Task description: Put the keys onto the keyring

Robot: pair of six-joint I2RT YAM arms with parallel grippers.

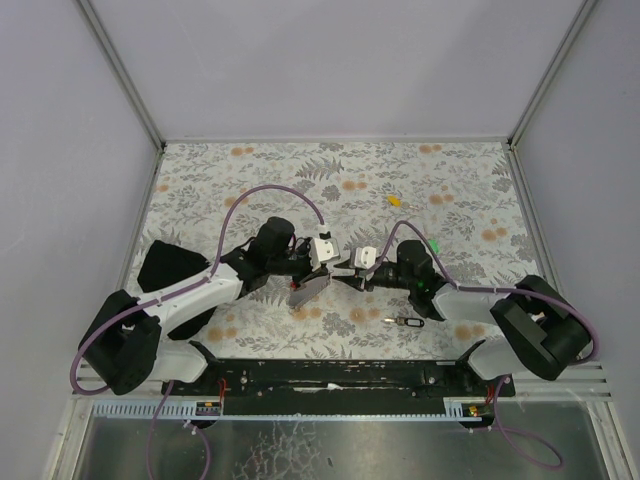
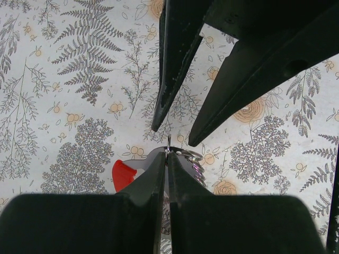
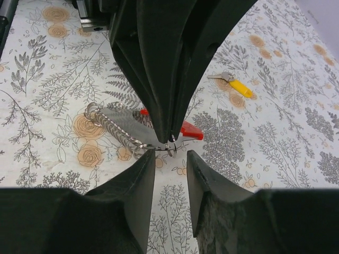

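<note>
The left fingers are clamped together on the thin wire ring of the keyring, mid-table between the arms. In the top view its long axis slants from near-left to far-right. The right fingers stand apart just beside that ring. A yellow key lies well beyond, and a black key lies nearer.

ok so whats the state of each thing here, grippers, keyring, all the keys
red and grey fan-shaped keyring: pinched at a thin wire ring by the left gripper
left gripper: shut on the keyring
right gripper: open, close to that ring, gripping nothing
yellow-headed silver key: lying loose, untouched
green-headed silver key: lying loose, untouched
black-headed silver key: lying loose, untouched
</note>
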